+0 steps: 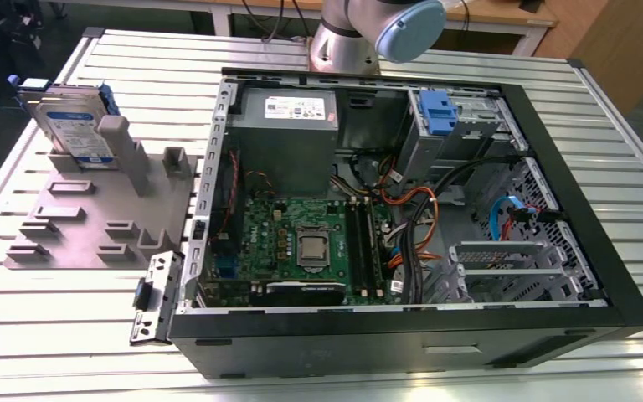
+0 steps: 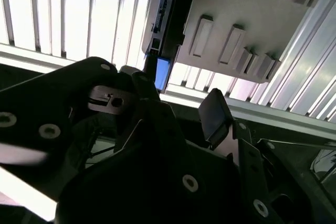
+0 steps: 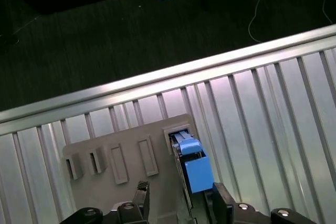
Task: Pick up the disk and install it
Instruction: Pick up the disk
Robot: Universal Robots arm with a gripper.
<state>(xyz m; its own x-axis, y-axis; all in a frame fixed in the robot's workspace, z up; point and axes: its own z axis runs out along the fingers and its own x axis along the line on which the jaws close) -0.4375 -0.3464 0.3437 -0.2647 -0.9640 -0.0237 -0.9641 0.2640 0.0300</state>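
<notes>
While the disk [image 1: 73, 126] stands on edge in a slot at the far corner of the grey holder block [image 1: 87, 226], to the exterior view's left of the open computer case [image 1: 411, 331], the pick-up is judged to be at its approach. Nothing is grasped and the install has not begun. In the first wrist view the gripper [image 3: 180, 195] looks down on the disk's thin edge and its blue carrier frame. The jaws stand apart, one to each side of that edge, with nothing clamped between them. The second wrist view shows the same gap, with one dark pad [image 2: 215, 113] near the blue end of the frame.

A grasp from here would call for a straight descent with the jaws square to the disk's flat faces. They should close on those faces and not on the holder's posts beside it. The lift would then need to clear the slot before any tilt.

How high the gripper hangs above the disk is hard to judge. The robot arm [image 1: 372, 33] is cut off at the exterior view's top edge. Inside the case, the metal drive cage [image 1: 455, 126] sits at a far corner among cables, and whether its bay is free cannot be made out. The slatted aluminium surface [image 1: 299, 381] carries both holder and case.
</notes>
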